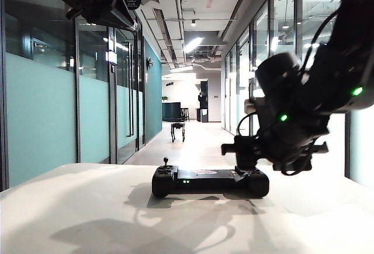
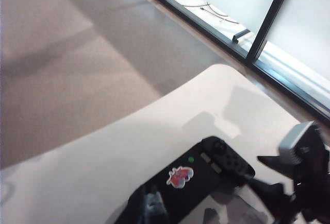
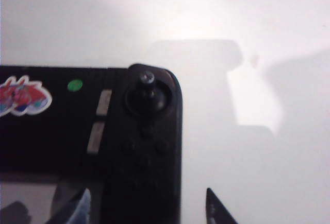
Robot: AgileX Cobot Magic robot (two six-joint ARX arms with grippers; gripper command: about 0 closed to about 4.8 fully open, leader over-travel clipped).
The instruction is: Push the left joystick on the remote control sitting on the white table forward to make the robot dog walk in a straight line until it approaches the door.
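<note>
Right hand (image 3: 144,206) straddles the right end of the remote control (image 1: 210,181), its fingers spread to either side without gripping it. The left joystick (image 1: 166,162) stands upright and untouched at the controller's other end, on the white tabletop (image 1: 70,207). Left hand (image 2: 152,208) shows only as a blurred tip near the controller in its own wrist view; it is closed. Far down the corridor the robot dog (image 1: 177,131) stands near the door end. The walk looks nearly or fully done; any further push needs the left hand's fingertip on that stick, pressing forward.
</note>
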